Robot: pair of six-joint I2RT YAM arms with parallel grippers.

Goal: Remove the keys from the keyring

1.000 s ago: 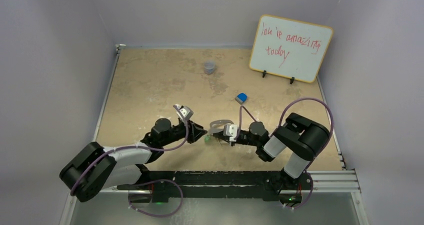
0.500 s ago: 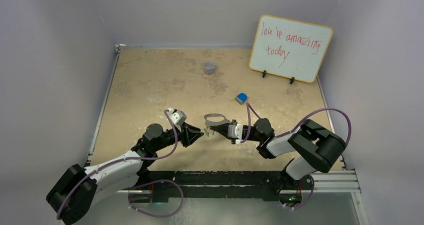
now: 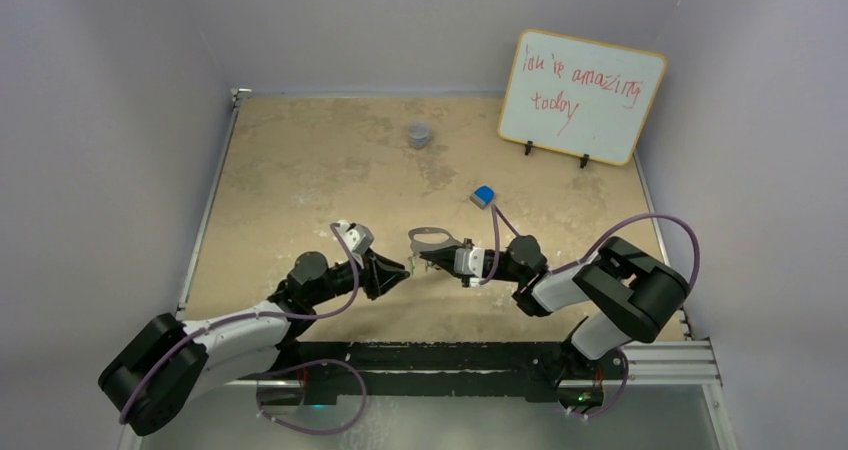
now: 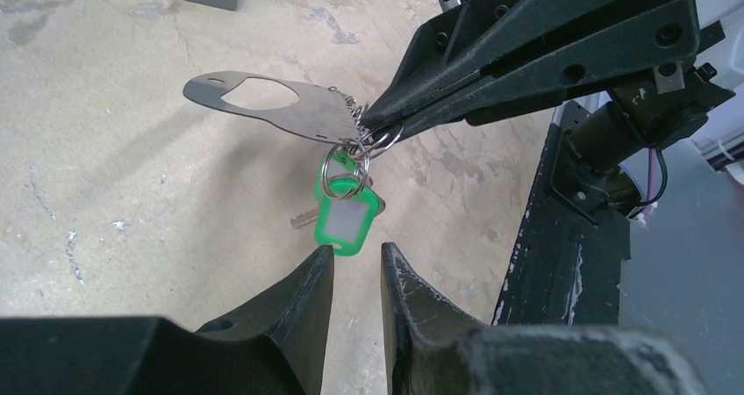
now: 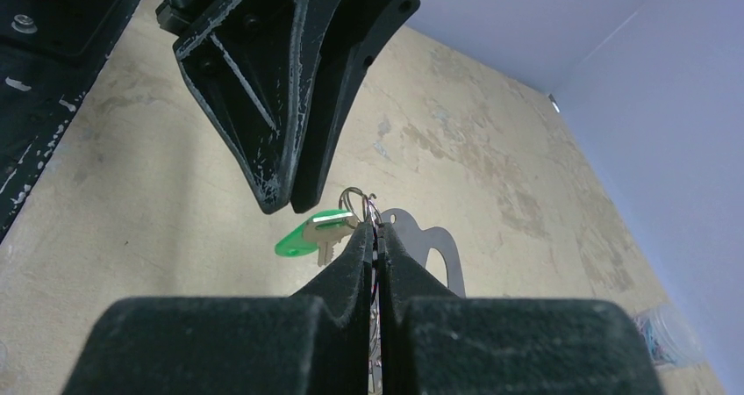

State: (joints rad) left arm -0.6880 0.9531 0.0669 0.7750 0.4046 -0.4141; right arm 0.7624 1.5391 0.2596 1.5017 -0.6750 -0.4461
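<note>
My right gripper [image 3: 428,259] is shut on the keyring [image 3: 432,238], a flat silver-grey metal loop, and holds it above the table. In the left wrist view the keyring [image 4: 272,105] juts left from the right gripper's tips [image 4: 379,128]. The keys hang below it on small wire rings: a green tag [image 4: 346,221] with a silver blade behind it. My left gripper [image 4: 355,253] is open by a narrow gap, empty, its tips just short of the green tag. In the right wrist view my shut gripper [image 5: 375,233] pinches the keyring [image 5: 432,246], with the green key [image 5: 307,233] to its left.
A small blue block [image 3: 483,195] lies beyond the grippers. A small grey cup [image 3: 419,134] stands at the back. A whiteboard [image 3: 582,95] leans at the back right. The black base rail [image 3: 450,355] runs along the near edge.
Over the last second my right gripper has lifted the keyring away from the near edge, and my left arm has drawn back a little toward the near left. Little has moved in the last half second.
</note>
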